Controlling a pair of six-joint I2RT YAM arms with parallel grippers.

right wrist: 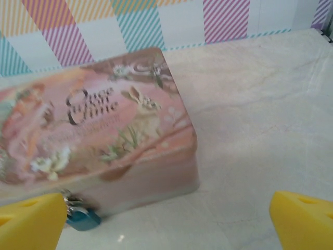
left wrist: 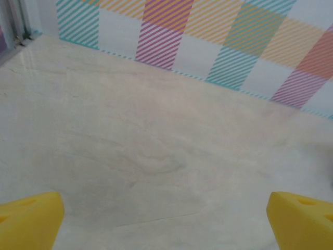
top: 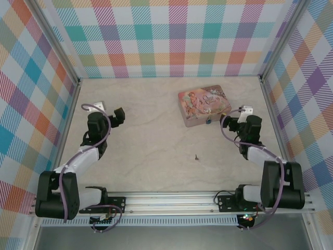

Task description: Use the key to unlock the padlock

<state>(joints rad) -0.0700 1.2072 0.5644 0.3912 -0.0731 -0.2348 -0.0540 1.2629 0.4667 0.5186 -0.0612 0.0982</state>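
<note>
The tiny blue padlock [top: 208, 120] hangs at the front side of a pink pictured tin [top: 204, 104]; in the right wrist view the padlock [right wrist: 83, 217] shows at the tin's [right wrist: 99, 125] lower left edge. The small dark key [top: 196, 156] lies alone on the table's middle, nearer the front. My right gripper [top: 232, 123] stands open just right of the tin's near corner, its yellow fingertips [right wrist: 302, 221] wide apart with nothing between them. Far to the left, my left gripper [top: 119, 115] is open over bare table, yellow fingertips [left wrist: 28, 219] spread and empty.
Plaid walls [top: 166, 36] close in the table [top: 156, 140] on three sides. A metal rail [top: 171, 200] carrying both arm bases runs along the near edge. Open table lies between the two arms around the key.
</note>
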